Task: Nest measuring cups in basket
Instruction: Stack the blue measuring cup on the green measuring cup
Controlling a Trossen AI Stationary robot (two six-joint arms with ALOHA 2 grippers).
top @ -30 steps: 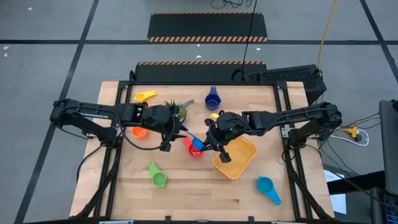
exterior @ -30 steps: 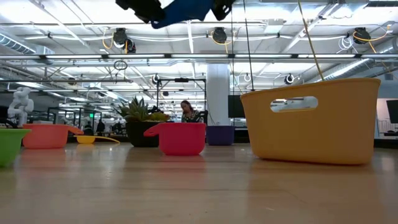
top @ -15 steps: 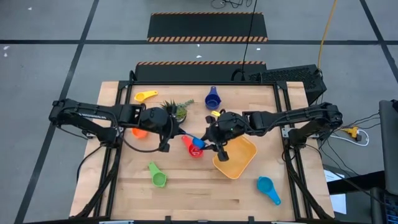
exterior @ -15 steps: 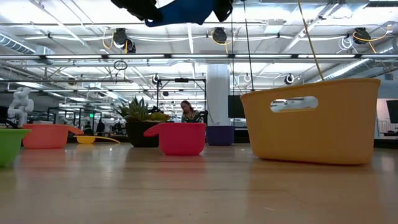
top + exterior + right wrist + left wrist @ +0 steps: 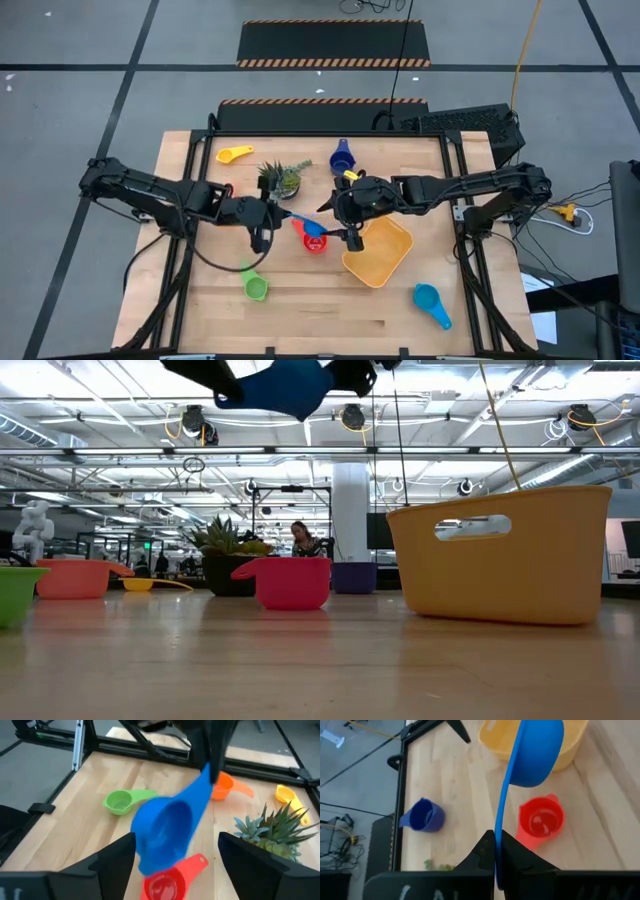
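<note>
So: basket [image 5: 380,253] sits on the tabletop [image 5: 330,310] on my right side. Left gripper [image 5: 496,851] pinches the blue cup [image 5: 536,751] by its handle, bowl pointing toward the basket, above the red cup [image 5: 541,818]. Right gripper [image 5: 175,851] spread, empty, nearer.

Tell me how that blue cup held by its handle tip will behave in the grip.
The blue cup hangs from the left claw, shut on the end of its thin flat handle, so it will probably swing or pivot. It looks like light, stiff plastic: the handle shows no sag. Smooth plastic in so small a pinch may slip.
</note>
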